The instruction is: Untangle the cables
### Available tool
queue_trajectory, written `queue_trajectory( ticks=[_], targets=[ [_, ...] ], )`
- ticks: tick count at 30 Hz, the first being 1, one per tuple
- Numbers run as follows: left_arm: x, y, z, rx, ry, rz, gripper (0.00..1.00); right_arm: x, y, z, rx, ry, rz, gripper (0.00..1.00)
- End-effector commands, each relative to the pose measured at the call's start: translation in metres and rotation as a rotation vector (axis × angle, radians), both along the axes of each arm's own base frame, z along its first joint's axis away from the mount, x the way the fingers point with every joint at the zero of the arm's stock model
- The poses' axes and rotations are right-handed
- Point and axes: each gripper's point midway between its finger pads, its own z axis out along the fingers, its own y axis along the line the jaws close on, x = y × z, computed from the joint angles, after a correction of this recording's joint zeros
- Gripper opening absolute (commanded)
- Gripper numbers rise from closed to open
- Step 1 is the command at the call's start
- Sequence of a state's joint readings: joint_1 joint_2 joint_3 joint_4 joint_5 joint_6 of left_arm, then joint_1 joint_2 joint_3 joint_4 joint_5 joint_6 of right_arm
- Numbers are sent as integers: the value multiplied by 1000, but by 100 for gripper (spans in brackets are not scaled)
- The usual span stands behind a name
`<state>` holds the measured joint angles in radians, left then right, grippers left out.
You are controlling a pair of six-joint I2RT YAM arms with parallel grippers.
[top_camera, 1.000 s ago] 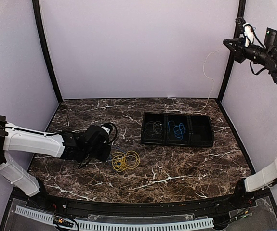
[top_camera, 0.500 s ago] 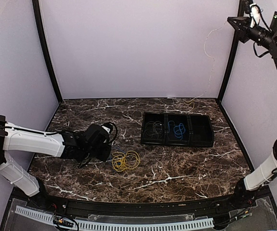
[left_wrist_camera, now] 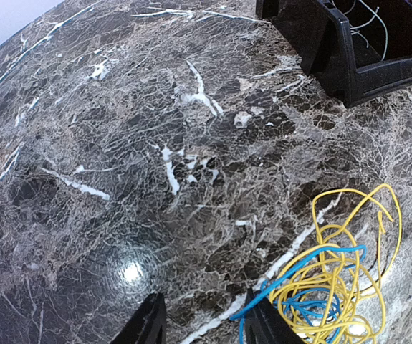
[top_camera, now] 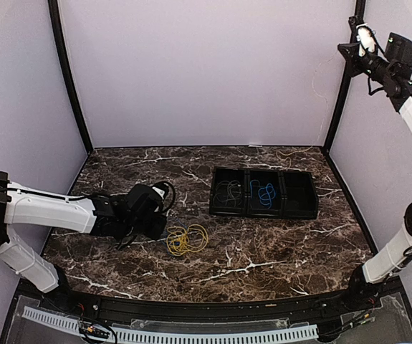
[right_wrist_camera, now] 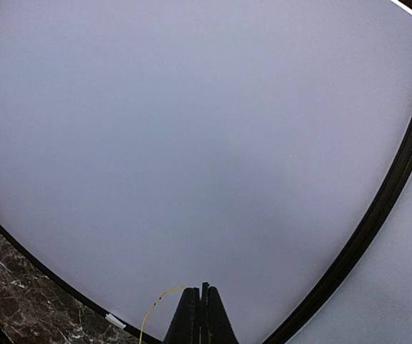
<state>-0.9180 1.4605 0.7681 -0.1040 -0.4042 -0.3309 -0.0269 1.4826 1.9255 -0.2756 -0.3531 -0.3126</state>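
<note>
Pinching a cable (right_wrist_camera: 148, 302), right end effector (right_wrist_camera: 204, 288) faces lilac wall (right_wrist_camera: 206, 143); left end effector (left_wrist_camera: 202, 309) gapes over marble (left_wrist_camera: 155, 143).

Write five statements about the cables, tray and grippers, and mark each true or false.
1. The blue cable lies in the right compartment of the tray. False: it is in the middle one.
2. The left gripper is open. True.
3. The yellow coil lies in the tray. False: it is on the table.
4. The right gripper is shut on a thin wire. True.
5. A blue strand runs through the yellow coil. True.
</note>
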Motion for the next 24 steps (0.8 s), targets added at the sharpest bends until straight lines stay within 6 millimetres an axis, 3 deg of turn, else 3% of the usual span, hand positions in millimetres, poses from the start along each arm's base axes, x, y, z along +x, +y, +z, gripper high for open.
queue_trajectory(
  ticks=[1, 4, 8, 16, 20, 24],
  targets=[
    [2, -1, 9, -32, -8, 15, 39, 40, -23, -29, -2, 13, -130, 0],
    [1, 1, 9, -29, -7, 15, 39, 50, -30, -31, 16, 8, -165, 0],
    [0, 4, 10, -27, -11, 19, 40, 48, -33, -12, 50, -28, -177, 0],
    [-3, 5, 7, -47, -4, 23, 39, 3, -27, 59, 74, -173, -143, 0],
    [-2, 3, 7, -54, -4, 22, 40, -21, -16, 75, 88, -186, -79, 0],
    [-2, 1, 7, -54, -3, 14, 40, -39, -5, 79, 97, -168, -7, 0]
  ],
)
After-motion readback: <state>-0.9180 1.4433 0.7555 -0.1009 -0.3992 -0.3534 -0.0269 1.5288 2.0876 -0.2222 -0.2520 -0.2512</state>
